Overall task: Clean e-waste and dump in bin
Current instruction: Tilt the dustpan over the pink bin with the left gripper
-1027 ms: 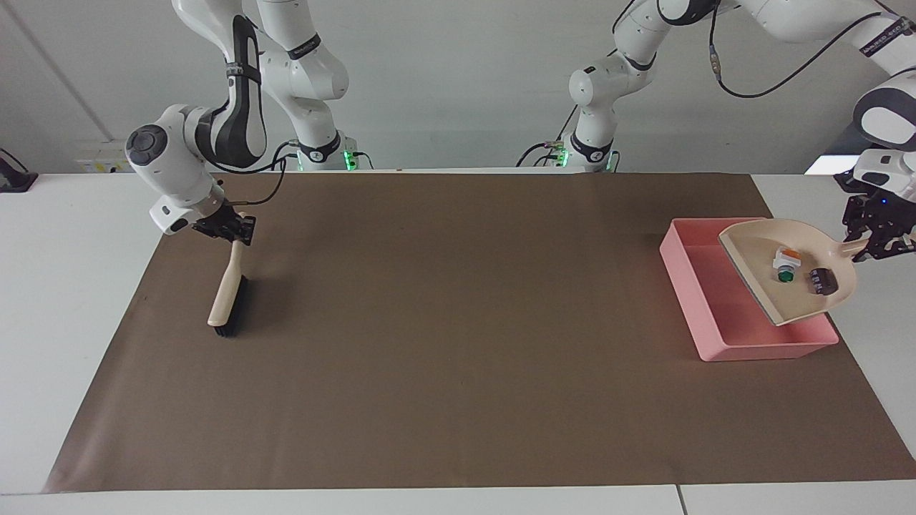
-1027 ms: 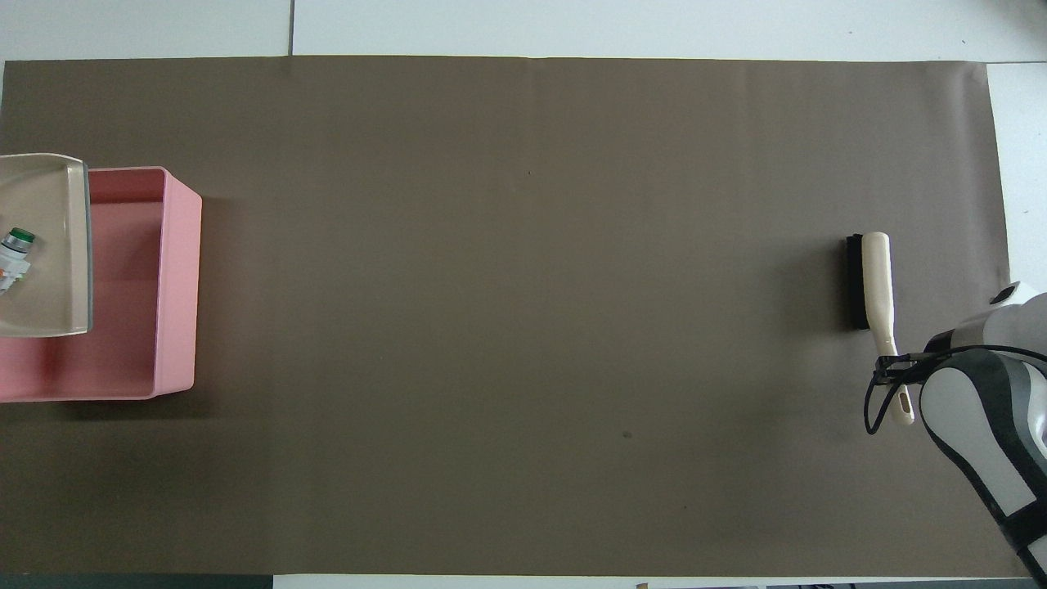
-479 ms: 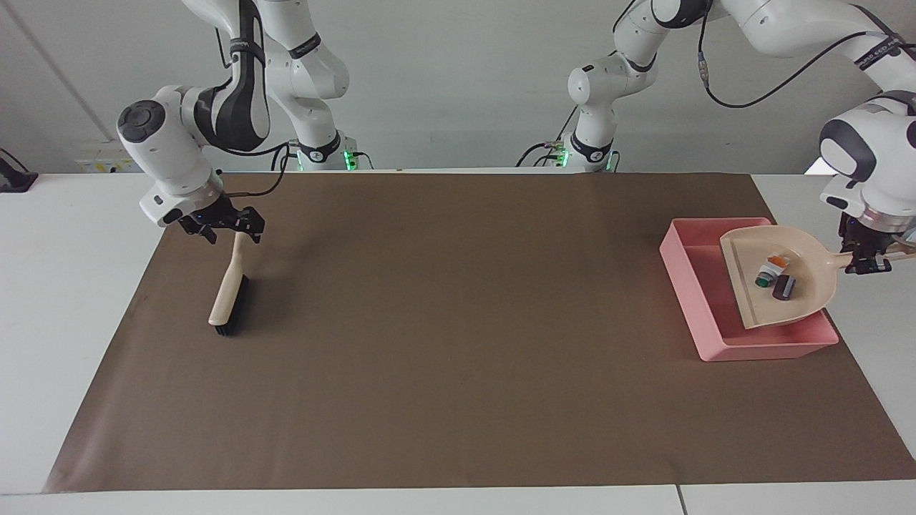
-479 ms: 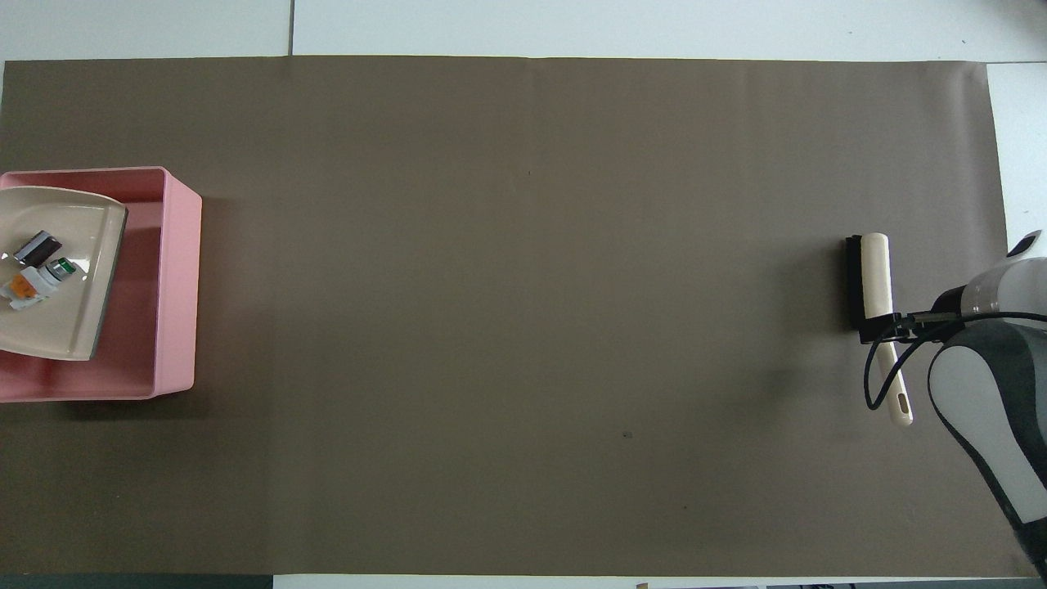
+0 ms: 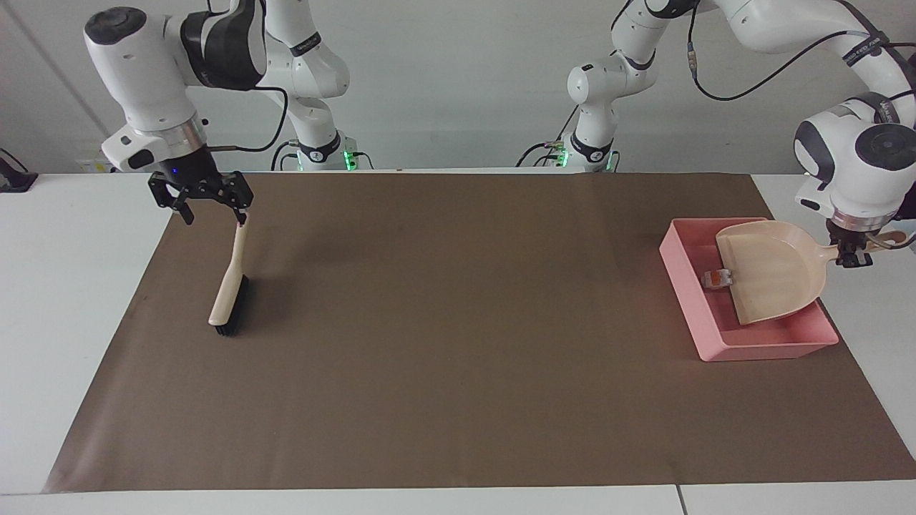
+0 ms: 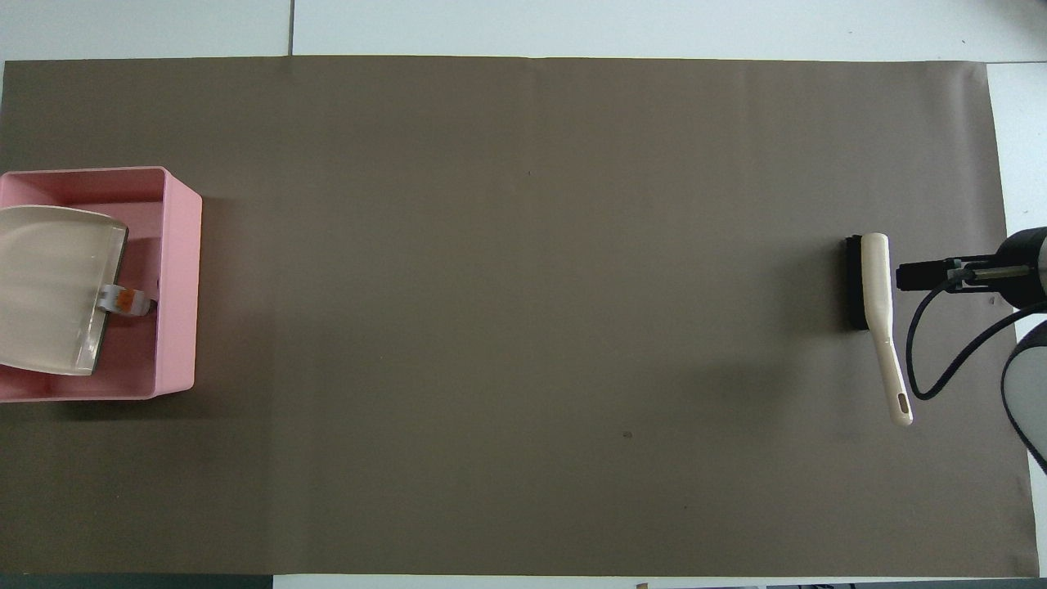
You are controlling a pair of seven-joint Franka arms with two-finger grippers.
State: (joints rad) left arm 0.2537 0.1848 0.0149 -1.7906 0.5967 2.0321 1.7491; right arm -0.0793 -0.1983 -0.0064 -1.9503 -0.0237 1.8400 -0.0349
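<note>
The pink bin sits on the brown mat at the left arm's end of the table; it also shows in the overhead view. My left gripper is shut on the handle of the beige dustpan, which tilts lip-down into the bin. The pan's inside looks bare. One white e-waste part with an orange mark lies in the bin at the pan's lip. The dark part is hidden. My right gripper is open and empty in the air over the brush's bristle end.
A beige brush with black bristles lies on the brown mat at the right arm's end, its handle toward the robots; it also shows in the overhead view. White table shows around the mat.
The left gripper tipped the dustpan lip-down and the parts slid off it into the bin. The right gripper rose away from the brush handle, and the brush stayed on the mat.
</note>
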